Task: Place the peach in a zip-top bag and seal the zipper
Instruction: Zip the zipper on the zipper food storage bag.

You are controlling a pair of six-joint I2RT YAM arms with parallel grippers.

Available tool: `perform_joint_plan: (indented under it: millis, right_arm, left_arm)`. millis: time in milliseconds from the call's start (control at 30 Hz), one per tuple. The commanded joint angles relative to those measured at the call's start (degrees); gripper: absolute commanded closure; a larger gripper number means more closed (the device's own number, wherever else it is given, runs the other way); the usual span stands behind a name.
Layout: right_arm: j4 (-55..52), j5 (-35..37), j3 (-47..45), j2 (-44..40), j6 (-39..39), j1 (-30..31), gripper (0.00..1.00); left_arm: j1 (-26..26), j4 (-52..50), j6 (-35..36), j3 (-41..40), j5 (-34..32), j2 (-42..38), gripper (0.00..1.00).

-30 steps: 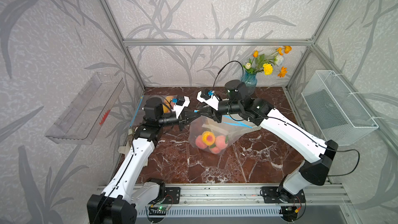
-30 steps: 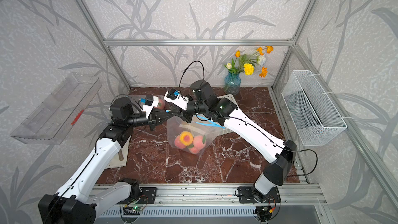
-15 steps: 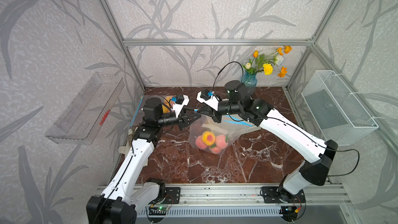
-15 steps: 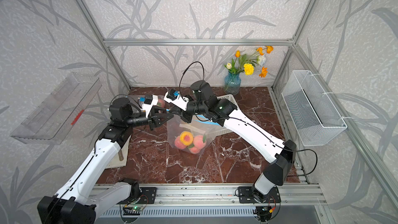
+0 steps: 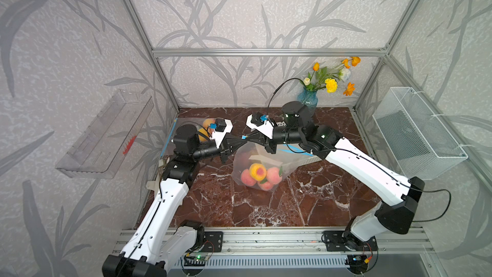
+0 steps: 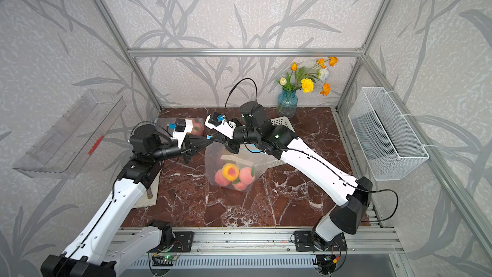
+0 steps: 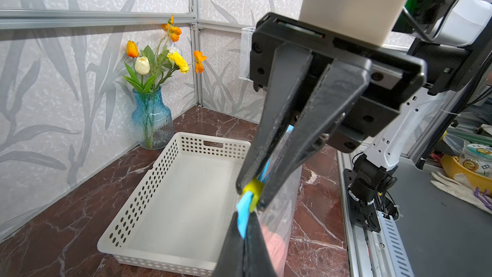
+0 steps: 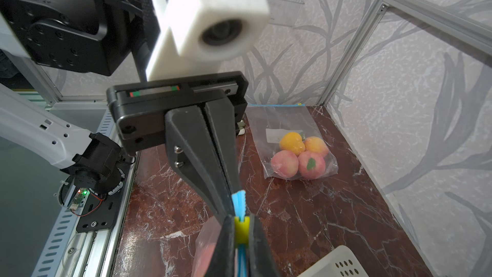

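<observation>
The left tool was closed on the zipper strip's end; the right tool, just beside, pinched the slider. The bag of peaches hung below both. Sealing well meant anchoring left, running the slider straight, strip taut.

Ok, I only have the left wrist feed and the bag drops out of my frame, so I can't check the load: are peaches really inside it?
Observer: Yes. In both top views several peaches sit bunched at the bottom of the zip-top bag.
Operator: Any fruit outside it?
Observer: Yes. The right wrist view shows a second bag lying near the back wall on the robot's left side, with other peaches inside.
</observation>
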Motion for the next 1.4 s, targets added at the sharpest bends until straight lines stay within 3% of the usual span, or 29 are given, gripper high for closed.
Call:
perform_joint_plan:
  millis: [0,567,1200,1367]
  right_arm:
    - [-1.4,2.6,-2.3,-4.2,-0.7,-1.7,1.0]
    - [-3.9,11.7,-14.9,-19.2,-0.8,-5.9,1.0]
    - [-2.9,19.1,-23.3,-28.2,3.1,-6.1,1.0]
    - [-2.3,18.1,-24.7,-28.7,4.6,-6.1,1.0]
  left_arm:
    - [0.4,2.7,-0.2,-0.8,-4.0,-1.1,1.0]
    - [0.4,2.7,-6.5,-0.7,-26.1,-2.9,1.0]
    - [0.4,2.6,-8.7,-0.6,-40.6,-7.0,1.0]
    - [0.4,3.0,-9.5,-1.3,-43.0,-8.1,1.0]
